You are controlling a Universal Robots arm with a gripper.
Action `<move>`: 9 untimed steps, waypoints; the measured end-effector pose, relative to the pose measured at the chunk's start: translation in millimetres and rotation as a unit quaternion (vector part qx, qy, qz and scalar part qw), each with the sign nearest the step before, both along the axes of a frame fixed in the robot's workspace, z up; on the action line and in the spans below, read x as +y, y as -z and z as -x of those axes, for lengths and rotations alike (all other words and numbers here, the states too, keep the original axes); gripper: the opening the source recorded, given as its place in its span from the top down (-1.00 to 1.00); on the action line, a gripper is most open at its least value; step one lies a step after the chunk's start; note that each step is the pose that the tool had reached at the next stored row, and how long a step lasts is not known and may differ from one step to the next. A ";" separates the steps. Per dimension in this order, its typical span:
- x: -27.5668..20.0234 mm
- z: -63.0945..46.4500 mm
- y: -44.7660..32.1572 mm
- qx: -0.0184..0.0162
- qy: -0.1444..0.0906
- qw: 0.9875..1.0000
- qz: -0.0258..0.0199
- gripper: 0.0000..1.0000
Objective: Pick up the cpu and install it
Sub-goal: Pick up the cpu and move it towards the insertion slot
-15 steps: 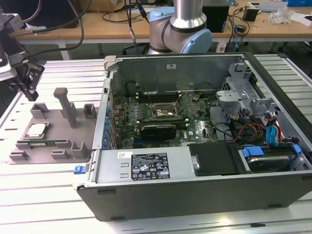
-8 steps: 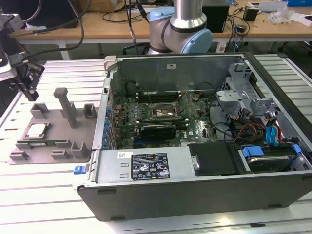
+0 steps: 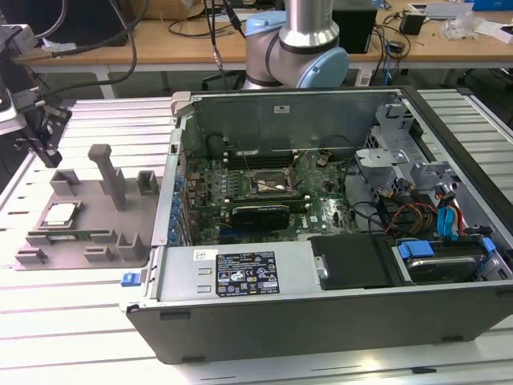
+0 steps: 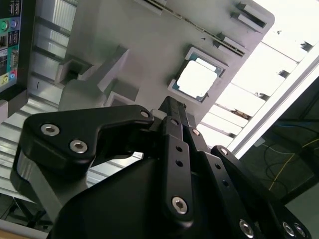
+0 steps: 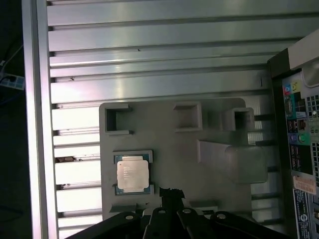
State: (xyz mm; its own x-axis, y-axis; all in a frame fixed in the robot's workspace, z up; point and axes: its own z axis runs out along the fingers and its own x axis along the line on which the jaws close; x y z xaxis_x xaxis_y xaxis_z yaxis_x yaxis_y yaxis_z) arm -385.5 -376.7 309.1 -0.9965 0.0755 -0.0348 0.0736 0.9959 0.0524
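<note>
1. Right, my gripper (image 5: 171,191) hangs over the grey fixture tray (image 5: 209,119). The fingers (image 4: 172,117) look drawn together with nothing between them, so I have no hold on anything.
2. The cpu (image 5: 132,175) lies flat in its recess in that tray, silver plate up. On the exterior view's left it sits out on the slatted table (image 3: 88,321), well apart from the open computer case (image 3: 321,321).
3. First worry: in both wrist views my fingertips line up to one side of the chip, not over it. Going down from this line, I reckon I hit the tray or catch the chip's corner and tip it in its recess.
4. Second: the chip is thin and sits low between the recess corners. A shallow grip could pinch only the rim and let it slide or tilt.
5. Third: a tilted chip is trouble at the socket (image 3: 272,183) on the motherboard (image 3: 321,210). If it goes in crooked or turned the wrong way, I judge the contacts underneath could be damaged.
6. Fourth: the case walls and loose cables (image 3: 409,212) stand near the socket. A careless path in could snag them.
</note>
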 end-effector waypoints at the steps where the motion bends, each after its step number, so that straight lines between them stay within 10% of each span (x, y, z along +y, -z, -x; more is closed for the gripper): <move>1: 0.0 1.8 3.0 0.000 0.000 1.000 0.000 0.79; 9: 0.0 13.5 10.8 -0.001 0.000 1.000 0.000 0.79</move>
